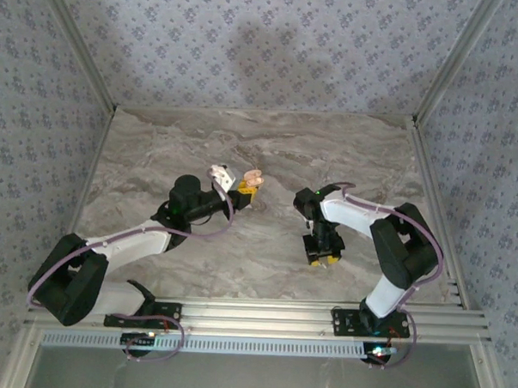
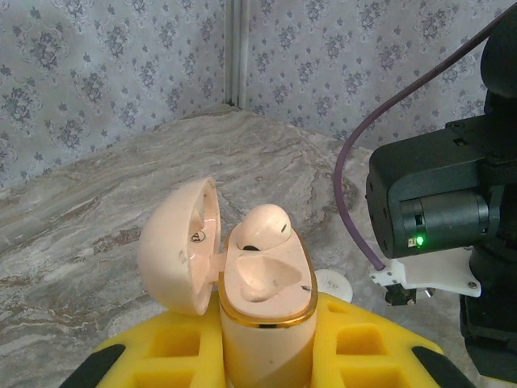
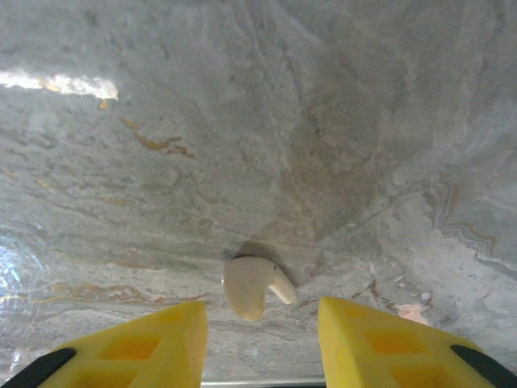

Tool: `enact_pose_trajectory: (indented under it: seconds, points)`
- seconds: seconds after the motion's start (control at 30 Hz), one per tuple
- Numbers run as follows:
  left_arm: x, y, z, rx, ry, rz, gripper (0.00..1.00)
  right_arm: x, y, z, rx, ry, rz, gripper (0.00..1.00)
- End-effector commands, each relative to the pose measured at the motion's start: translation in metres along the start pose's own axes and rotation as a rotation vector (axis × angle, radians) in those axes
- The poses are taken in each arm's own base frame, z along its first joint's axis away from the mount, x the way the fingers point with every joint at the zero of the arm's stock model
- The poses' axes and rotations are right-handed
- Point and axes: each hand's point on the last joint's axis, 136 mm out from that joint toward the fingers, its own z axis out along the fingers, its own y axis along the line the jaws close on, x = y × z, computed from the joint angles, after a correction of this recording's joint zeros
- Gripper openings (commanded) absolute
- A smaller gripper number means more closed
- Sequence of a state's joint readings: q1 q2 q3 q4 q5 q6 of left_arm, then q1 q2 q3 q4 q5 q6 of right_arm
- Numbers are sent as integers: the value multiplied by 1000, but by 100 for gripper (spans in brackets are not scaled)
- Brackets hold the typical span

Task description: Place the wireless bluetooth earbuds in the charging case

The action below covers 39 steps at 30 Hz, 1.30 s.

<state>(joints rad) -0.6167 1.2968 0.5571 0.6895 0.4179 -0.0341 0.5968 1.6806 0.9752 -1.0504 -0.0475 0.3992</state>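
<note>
My left gripper (image 2: 266, 356) is shut on the peach charging case (image 2: 266, 323), held upright between its yellow fingers (image 2: 178, 347). The case's lid (image 2: 179, 246) is swung open to the left. One whitish earbud (image 2: 266, 225) sits in the far socket, and the near socket (image 2: 262, 279) is empty. From above, the case (image 1: 252, 182) is at the tip of the left gripper (image 1: 238, 189), mid-table. A second earbud (image 3: 254, 284) lies on the marble. My right gripper (image 3: 262, 339) is open with a finger on either side of it, not touching. From above, the right gripper (image 1: 321, 259) points down at the table.
A small white round puck (image 2: 333, 284) lies on the marble just behind the case. The right arm's black wrist (image 2: 436, 218) with its purple cable stands close to the right of the case. Patterned walls enclose the marble table (image 1: 261, 142).
</note>
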Motion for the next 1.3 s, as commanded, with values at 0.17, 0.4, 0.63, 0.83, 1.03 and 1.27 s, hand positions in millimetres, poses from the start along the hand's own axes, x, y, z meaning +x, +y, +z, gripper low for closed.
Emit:
enact_pose_trajectory:
  seconds: [0.17, 0.4, 0.63, 0.83, 1.03, 1.27]
  points:
    - [-14, 0, -5, -5, -36, 25, 17, -6, -11, 0, 26, -11, 43, 42]
    - [-14, 0, -5, -6, -35, 26, 17, -9, -21, -4, 49, -27, 97, 41]
    - [-15, 0, -5, -6, -38, 25, 17, -9, -10, -25, -45, -88, 118, 42]
    - [-15, -1, -5, -1, -38, 22, 17, 0, -5, -11, -69, -19, 135, 40]
    - [-15, -1, -6, -4, -37, 24, 17, 1, -5, 0, -52, 28, 134, 37]
    - [-15, 0, -6, -4, -35, 24, 17, 4, -9, 11, -25, 58, 132, 32]
